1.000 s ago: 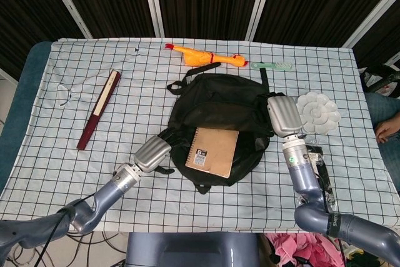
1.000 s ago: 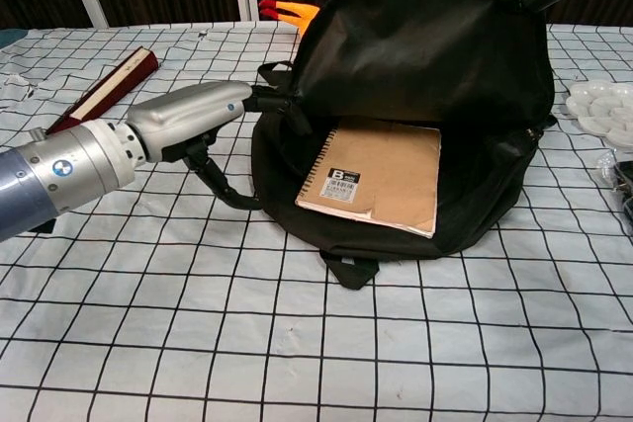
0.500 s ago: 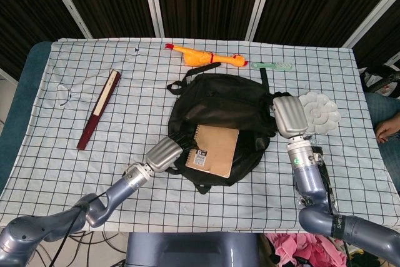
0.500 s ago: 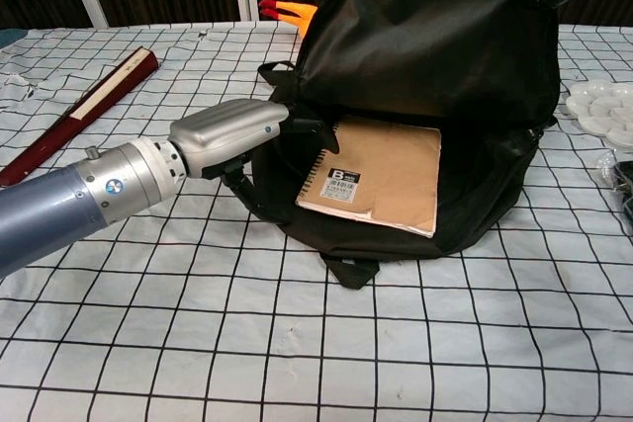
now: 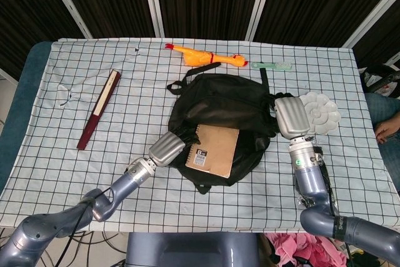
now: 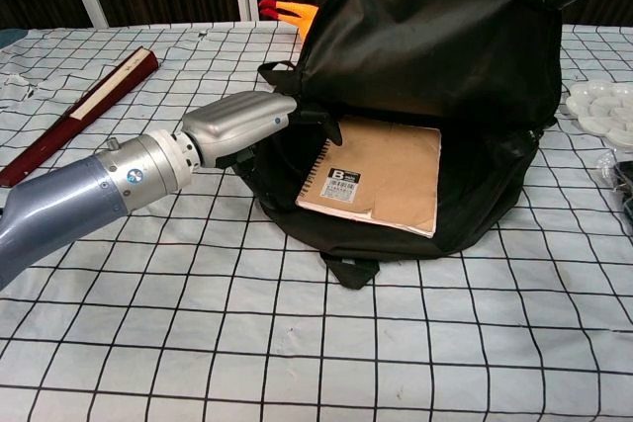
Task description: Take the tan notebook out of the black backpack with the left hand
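My left robot hand (image 6: pixel 242 118) sits at the spiral edge of the tan notebook (image 6: pixel 381 175); whether its fingers have closed on anything I cannot tell. The notebook lies inside the open black backpack (image 6: pixel 435 56). Further back, my right robot hand (image 5: pixel 291 117) holds the flap up, I judge to keep the mouth open.

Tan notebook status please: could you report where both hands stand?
Left hand at notebook's spiral edge, no grip visible. Right hand holding backpack flap up. Tan notebook in open backpack. Nothing blocking.
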### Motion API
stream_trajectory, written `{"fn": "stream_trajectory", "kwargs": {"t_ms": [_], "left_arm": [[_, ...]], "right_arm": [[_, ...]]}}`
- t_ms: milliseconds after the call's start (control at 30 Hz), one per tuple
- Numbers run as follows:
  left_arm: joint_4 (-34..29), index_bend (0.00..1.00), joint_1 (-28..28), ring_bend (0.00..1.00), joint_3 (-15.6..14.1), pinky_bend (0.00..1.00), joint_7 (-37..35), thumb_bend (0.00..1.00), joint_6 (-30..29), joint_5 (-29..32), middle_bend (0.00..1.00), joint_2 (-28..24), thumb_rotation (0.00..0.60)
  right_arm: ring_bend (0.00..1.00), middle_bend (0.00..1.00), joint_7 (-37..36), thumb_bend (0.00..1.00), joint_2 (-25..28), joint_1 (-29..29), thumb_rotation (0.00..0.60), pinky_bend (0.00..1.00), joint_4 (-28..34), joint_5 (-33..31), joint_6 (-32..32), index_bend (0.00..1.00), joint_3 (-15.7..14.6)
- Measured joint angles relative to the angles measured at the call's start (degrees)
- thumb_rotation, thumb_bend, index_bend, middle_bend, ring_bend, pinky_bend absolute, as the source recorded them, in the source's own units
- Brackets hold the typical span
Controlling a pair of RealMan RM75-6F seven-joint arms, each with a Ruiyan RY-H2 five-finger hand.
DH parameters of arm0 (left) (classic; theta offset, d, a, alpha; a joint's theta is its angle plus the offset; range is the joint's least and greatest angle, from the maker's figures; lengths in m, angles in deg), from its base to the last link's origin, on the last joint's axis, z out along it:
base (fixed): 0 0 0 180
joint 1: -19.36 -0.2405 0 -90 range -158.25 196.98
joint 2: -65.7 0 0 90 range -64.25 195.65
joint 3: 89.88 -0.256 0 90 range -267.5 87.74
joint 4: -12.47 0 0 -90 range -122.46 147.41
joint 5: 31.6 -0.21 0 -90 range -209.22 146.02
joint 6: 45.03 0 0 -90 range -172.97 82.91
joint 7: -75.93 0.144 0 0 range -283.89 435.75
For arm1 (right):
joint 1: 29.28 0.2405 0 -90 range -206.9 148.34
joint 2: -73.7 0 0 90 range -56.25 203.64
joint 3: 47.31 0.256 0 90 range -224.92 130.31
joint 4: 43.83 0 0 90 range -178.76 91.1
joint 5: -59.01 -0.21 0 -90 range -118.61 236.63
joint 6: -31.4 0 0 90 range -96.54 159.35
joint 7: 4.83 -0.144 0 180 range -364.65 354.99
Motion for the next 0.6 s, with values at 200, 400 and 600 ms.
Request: {"fn": "stream_trajectory", "kwargs": {"t_ms": [200,400,600], "left_arm": [[2.0,0.32,0.3,0.12,-1.0,0.15,-0.5,0.11,-0.5,0.0,0.29,1.4,0.6],[4.8,0.33,0.4,0.12,-1.5,0.15,-1.6,0.11,-2.2,0.0,0.29,3.2,0.6],[6.6,0.37,0.5,0.14,-2.4,0.16,-3.3,0.15,-3.6,-0.4,0.32,4.4,0.6]], "right_arm": [[0.44,0.52,0.2,0.56,-0.1,0.2,0.6,0.42,-0.1,-0.5,-0.2,0.64,-0.1],[0.44,0.53,0.5,0.56,-0.3,0.2,0.6,0.42,-0.3,-0.8,-0.5,0.64,-0.3],[0.44,0.53,0.4,0.56,-0.4,0.1,0.6,0.42,-0.8,-1.2,-0.5,0.64,-0.4]]}}
